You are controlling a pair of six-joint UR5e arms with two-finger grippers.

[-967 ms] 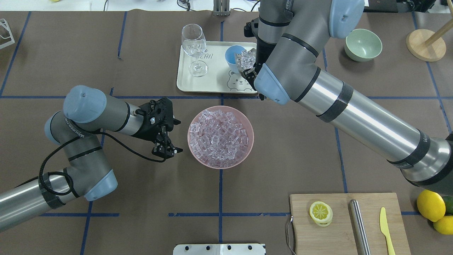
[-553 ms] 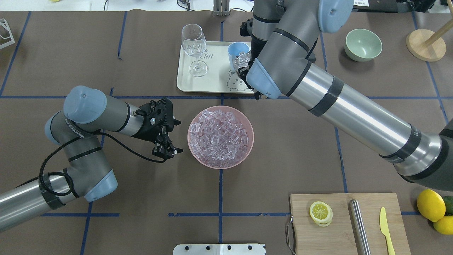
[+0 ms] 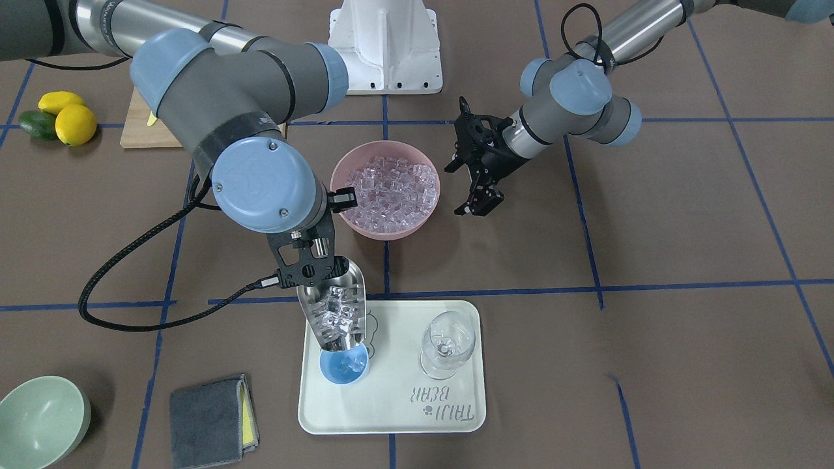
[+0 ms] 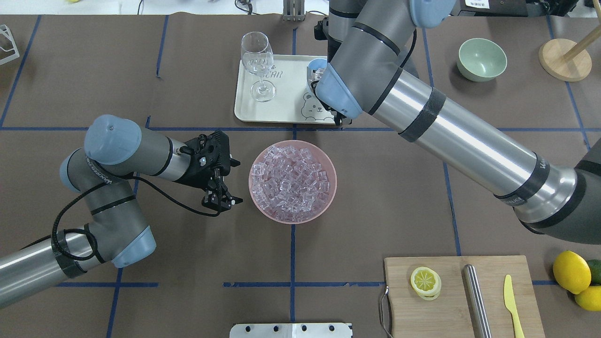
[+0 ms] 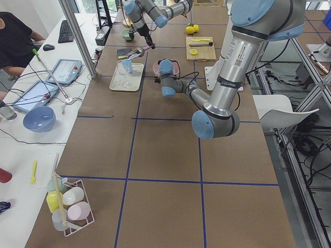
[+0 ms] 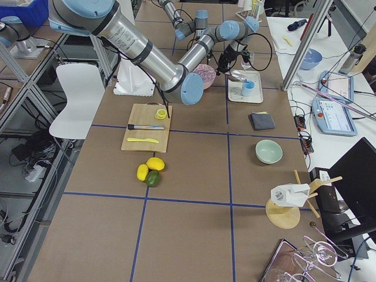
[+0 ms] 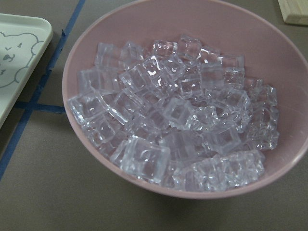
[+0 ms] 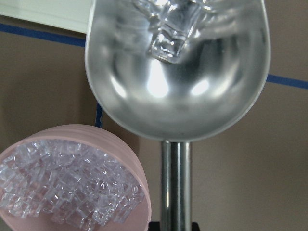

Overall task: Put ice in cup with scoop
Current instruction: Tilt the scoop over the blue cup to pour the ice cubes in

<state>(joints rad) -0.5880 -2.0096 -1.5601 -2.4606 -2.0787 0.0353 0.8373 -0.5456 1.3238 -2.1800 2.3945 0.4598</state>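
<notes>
Front-facing: R fingers (image 3: 291,270), pinching scoop (image 3: 355,286), are tipping it further, ice (image 3: 337,311) now sliding into 6-o'clock cup (image 3: 344,366); L fingers (image 3: 485,195) spread.

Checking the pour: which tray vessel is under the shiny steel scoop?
The small light-blue plastic cup, below the scoop; the clear stemmed wine glass stands aside.

pink bowl (image 3: 384,231): one
green bowl (image 4: 482,59): one
cup (image 3: 332,372): one
wine glass (image 3: 447,345): one
tray (image 3: 391,404): one
scoop (image 3: 356,281): one
ice (image 7: 168,125): too many cubes to count
cutting board (image 4: 450,305): one
whole lemons (image 4: 571,272): two
green fruit (image 3: 36,124): one
lemon half (image 4: 426,281): one
steel cylinder (image 4: 476,300): one
yellow knife (image 4: 512,300): one
grey cloth (image 3: 208,420): one
</notes>
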